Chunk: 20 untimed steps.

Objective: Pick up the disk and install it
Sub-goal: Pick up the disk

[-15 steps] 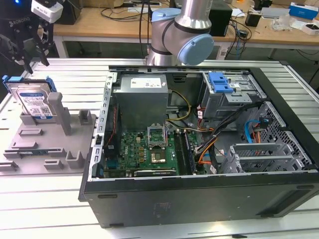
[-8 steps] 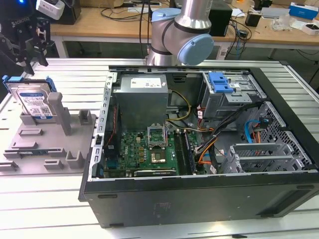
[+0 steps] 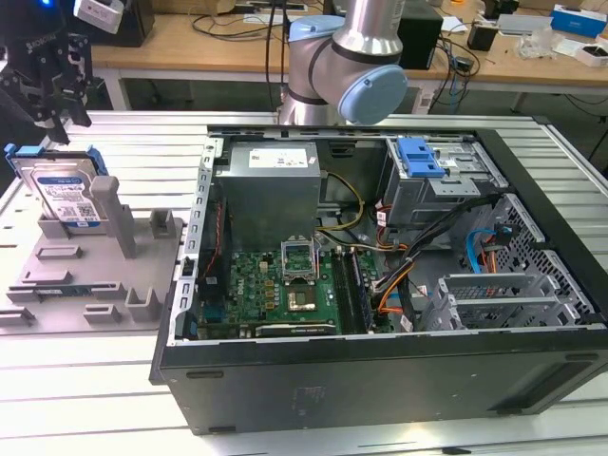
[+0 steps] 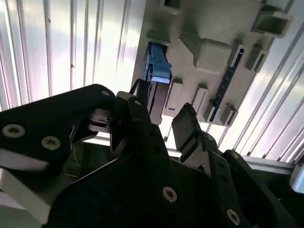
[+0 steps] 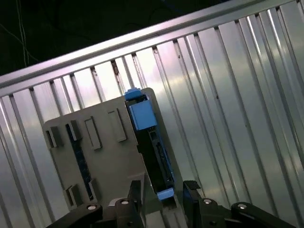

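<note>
Pick-up stage, the disk not yet in hand: my gripper [image 3: 55, 128] hangs at about ten o'clock in the exterior view, directly at twelve o'clock of the disk [image 3: 65, 195] and apart from it. The disk stands on edge, label facing the camera, slotted in the grey holding fixture [image 3: 95, 304] on the ribbed table [image 3: 123, 133], at nine o'clock of the open computer case [image 3: 380, 380].

In both wrist views my fingers are spread, with nothing between them. In the first wrist view the gripper [image 5: 163, 202] lines up over the disk [image 5: 153, 147], the blue end of its carrier frame showing in the gap between the two black fingers [image 5: 135, 199]. The second wrist view has the gripper [image 4: 161, 118] looking down on the same thin edge of the disk [image 4: 156, 71] in its fixture.

By my judgement, the grasp calls for a straight descent with the fingers kept square to the disk's flat faces, so they close on the frame and not on the fixture's posts beside it. The drive cage with its blue latch [image 3: 421, 157], at about one o'clock inside the case, is well apart from here.
</note>
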Available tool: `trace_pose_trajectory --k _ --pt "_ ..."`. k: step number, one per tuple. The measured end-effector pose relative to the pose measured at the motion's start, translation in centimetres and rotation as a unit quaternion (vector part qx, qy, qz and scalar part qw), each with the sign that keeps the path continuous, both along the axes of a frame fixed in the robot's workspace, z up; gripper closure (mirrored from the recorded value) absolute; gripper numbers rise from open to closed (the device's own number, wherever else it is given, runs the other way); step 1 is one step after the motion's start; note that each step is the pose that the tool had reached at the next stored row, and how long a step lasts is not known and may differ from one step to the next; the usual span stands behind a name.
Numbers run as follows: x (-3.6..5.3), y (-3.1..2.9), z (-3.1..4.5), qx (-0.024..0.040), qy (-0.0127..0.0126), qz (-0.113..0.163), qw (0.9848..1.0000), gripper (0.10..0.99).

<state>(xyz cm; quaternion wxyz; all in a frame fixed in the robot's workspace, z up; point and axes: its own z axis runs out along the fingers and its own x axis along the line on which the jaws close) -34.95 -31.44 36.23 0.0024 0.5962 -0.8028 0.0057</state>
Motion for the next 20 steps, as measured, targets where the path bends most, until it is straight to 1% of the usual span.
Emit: trace_pose_trajectory --k 1,2,3,4,9,11,12,13,17,20 --pt "0.0 -0.01 -0.03 0.0 -0.0053 0.011 0.9999 0.604" --pt "0.02 -0.01 -0.06 0.0001 -0.0078 0.025 0.9997 0.604" --pt "0.01 0.0 -0.07 0.0001 -0.008 0.036 0.9993 0.604" --pt "0.0 0.01 -0.06 -0.0009 -0.008 0.041 0.9991 0.604" --pt "-0.01 0.02 -0.06 -0.0014 -0.0079 0.044 0.999 0.604" --pt "-0.01 0.16 -0.09 -0.0012 -0.008 0.069 0.9976 0.604" --pt "-0.13 0.18 -0.09 -0.0012 -0.0079 0.071 0.9974 0.604" --pt "-0.41 0.21 -0.11 -0.0012 -0.0079 0.072 0.9974 0.604" --pt "-2.26 0.22 -0.18 -0.0012 -0.008 0.072 0.9974 0.604" --pt "-3.18 0.23 -0.24 -0.0012 -0.0079 0.072 0.9974 0.604"
